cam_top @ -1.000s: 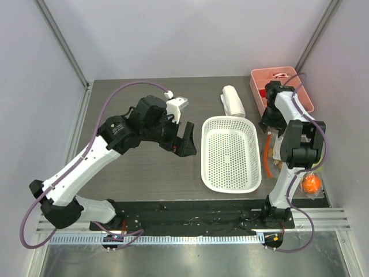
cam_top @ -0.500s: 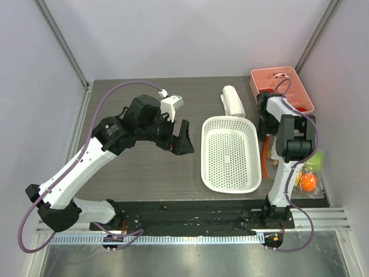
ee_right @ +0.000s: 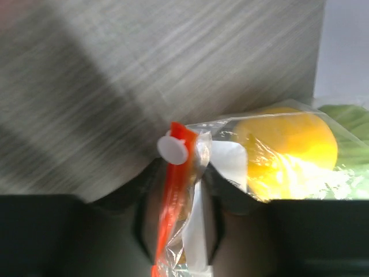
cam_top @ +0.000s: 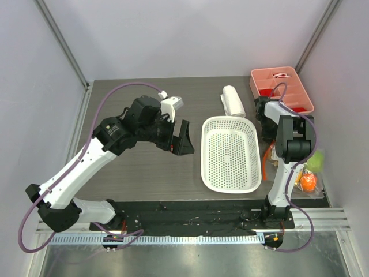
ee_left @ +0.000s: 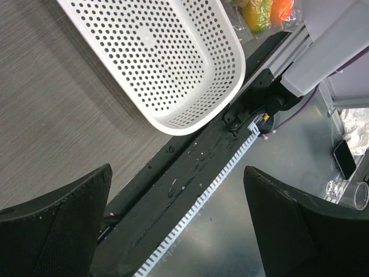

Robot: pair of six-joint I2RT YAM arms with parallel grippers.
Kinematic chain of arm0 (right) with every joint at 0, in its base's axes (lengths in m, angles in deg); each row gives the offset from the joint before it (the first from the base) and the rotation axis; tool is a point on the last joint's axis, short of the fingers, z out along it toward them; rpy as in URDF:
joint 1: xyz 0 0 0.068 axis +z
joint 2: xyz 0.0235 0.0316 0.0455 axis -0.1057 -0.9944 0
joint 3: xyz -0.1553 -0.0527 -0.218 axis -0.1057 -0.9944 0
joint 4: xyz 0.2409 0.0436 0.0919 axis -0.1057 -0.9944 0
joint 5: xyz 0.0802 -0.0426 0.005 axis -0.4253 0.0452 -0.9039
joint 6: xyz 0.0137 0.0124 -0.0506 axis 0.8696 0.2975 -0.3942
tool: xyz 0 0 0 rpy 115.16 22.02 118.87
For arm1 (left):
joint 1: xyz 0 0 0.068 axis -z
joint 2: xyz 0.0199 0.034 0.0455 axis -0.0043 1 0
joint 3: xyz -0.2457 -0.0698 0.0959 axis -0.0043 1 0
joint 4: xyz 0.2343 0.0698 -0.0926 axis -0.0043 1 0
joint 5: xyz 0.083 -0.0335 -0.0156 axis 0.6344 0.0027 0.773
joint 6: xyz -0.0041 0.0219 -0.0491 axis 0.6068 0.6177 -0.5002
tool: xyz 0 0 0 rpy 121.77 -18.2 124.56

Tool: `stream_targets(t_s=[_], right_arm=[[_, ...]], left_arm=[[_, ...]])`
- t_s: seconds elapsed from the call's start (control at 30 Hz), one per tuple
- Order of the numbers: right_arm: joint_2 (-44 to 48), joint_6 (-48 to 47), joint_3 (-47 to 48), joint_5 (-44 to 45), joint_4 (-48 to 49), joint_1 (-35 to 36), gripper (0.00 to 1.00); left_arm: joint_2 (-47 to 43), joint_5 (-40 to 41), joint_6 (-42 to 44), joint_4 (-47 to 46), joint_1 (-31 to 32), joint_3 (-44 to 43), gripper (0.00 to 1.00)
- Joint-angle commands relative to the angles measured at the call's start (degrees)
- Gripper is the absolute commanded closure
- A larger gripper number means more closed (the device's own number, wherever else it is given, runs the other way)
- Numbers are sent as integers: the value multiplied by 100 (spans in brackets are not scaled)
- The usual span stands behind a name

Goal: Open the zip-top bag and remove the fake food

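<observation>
Item: zip-top bag (cam_top: 300, 173), clear crinkled plastic, lying on the grey table (cam_top: 144, 173) at its right side, partly hidden behind the right arm. Its orange-red zip strip (cam_top: 266, 161) gives the long axis, running near to far in the narrow lane between the white perforated basket (cam_top: 202, 153) and the arm. The mouth faces left toward the basket; the body spreads right toward the side wall. Contents: fake food (cam_top: 309, 183), still inside, including an orange (cam_top: 310, 183), a green fruit (cam_top: 316, 158) and a yellow lemon (ee_right: 291, 153) pressed against the film. Right gripper (ee_right: 181, 196): jaws drawn in narrowly on the zip strip just below its white slider tab (ee_right: 173, 148), with bag film pinched in alongside; the view is blurred. Left gripper (ee_left: 177, 173): jaws wide apart, holding nothing, raised over the table left of the basket. Margins: the bag sits close to the table's right edge and the black base rail at the near side. The pink tray (cam_top: 252, 81) stands at the far right corner, and a white roll (cam_top: 233, 101) lies beyond the basket. Bare tabletop shows left of the basket.
</observation>
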Motion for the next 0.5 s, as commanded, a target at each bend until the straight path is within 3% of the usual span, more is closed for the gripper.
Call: stream_targets(t_s=[0.0,0.1,0.17,0.47], right_arm=[[408,92,-271,142,236,23,74],[646,136,-44,107,69,23,92],[830,232,262,125,-210,22,98],[1875,917,1196,-411,-1363,-215,99]], left_arm=[[-99,-87,-121,-203,-18,-96,6],[-37,-174,-200,-344,-18,-44,7],[24,-297,-287,-563,-18,-9,8],[718,-553,-701,-2809,262,440,15]])
